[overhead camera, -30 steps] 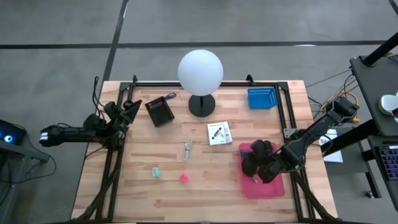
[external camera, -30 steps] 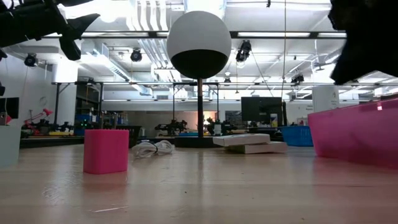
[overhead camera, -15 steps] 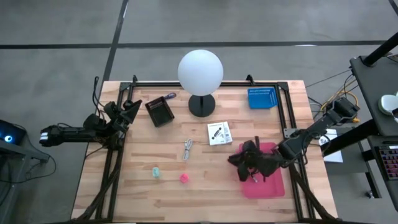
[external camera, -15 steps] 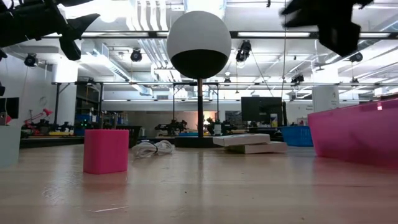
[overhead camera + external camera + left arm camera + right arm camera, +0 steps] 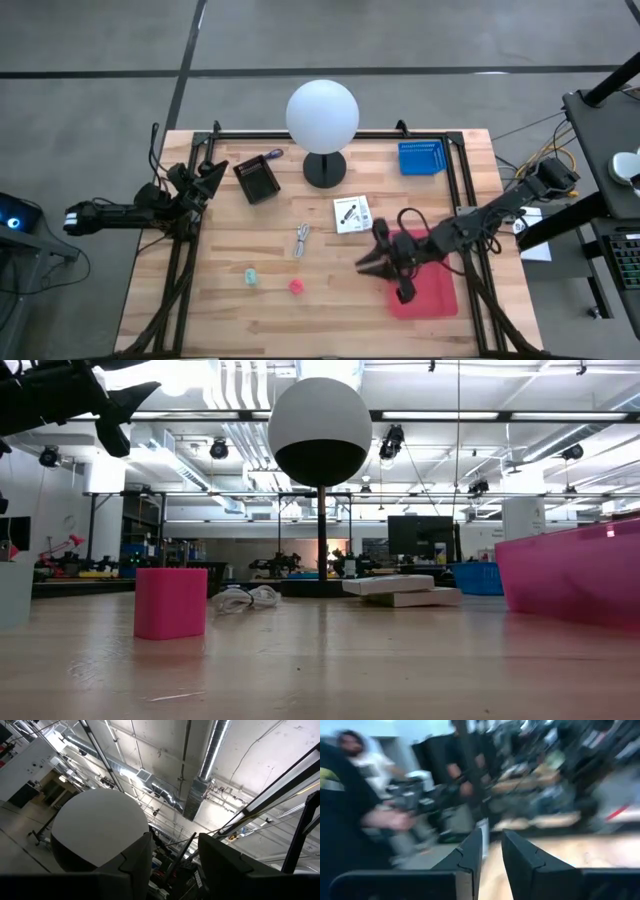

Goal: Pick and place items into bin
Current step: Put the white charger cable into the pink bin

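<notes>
R gripper (image 5: 372, 262) over table just off pink bin's (image 5: 432, 292) left edge, fingers (image 5: 470, 851) nearly closed w/ slim gap, nothing held. L gripper (image 5: 213, 172) parked at far-left edge, part open, empty. Pink block (image 5: 297, 286), green block (image 5: 252, 276), silvery piece (image 5: 302, 239), card (image 5: 352, 214) loose mid-table.

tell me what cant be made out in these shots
- Pink bin contents: high view, right gripper and arm cover part of it; low view shows only its wall.
- Right wrist view: motion blur smears the table and the people beyond.
- Black tray contents: too small in the high view.
</notes>
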You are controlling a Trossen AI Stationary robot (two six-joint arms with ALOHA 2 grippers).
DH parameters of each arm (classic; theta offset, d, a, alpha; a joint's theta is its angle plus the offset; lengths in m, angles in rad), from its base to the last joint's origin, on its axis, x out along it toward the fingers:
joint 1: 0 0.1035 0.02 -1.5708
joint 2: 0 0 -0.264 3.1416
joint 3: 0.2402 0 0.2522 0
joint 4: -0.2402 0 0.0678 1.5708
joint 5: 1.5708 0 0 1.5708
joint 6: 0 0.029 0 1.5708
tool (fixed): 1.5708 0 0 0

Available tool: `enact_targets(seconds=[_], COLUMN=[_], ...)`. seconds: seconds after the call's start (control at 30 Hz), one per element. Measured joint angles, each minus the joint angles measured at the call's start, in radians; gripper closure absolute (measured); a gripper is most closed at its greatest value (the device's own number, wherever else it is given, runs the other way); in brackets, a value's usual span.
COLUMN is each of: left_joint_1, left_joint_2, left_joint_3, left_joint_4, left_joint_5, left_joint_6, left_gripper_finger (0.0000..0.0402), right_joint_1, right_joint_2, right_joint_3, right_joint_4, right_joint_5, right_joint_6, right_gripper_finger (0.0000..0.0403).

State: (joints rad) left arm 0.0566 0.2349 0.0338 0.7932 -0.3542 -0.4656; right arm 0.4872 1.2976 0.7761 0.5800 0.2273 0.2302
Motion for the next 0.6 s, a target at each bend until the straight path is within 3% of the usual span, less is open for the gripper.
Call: enact_targets(seconds=[0.13, 0.23, 0.33, 0.6], left_joint_1=[0.0, 0.0, 0.0, 0.0], left_joint_2=[0.003, 0.008, 0.02, 0.105], left_joint_3=[0.0, 0.0, 0.0, 0.021], left_joint_4=[-0.001, -0.003, -0.003, 0.0], left_joint_5=[0.0, 0.0, 0.0, 0.005], left_joint_6=[0.001, 0.001, 0.001, 0.001], left_gripper_finger=[0.0258, 0.0258, 0.0258, 0.0258], right_joint_1=[-0.028, -0.072, -0.127, -0.273], right_joint_2=[0.0, 0.0, -0.002, -0.066], right_joint_3=[0.0, 0.0, 0.0, 0.0], right_joint_4=[-0.007, -0.035, -0.054, -0.196], right_joint_5=[0.192, 0.273, 0.272, 0.113], right_joint_6=[-0.081, -0.072, -0.044, -0.075], right_gripper_finger=[0.034, 0.034, 0.034, 0.034])
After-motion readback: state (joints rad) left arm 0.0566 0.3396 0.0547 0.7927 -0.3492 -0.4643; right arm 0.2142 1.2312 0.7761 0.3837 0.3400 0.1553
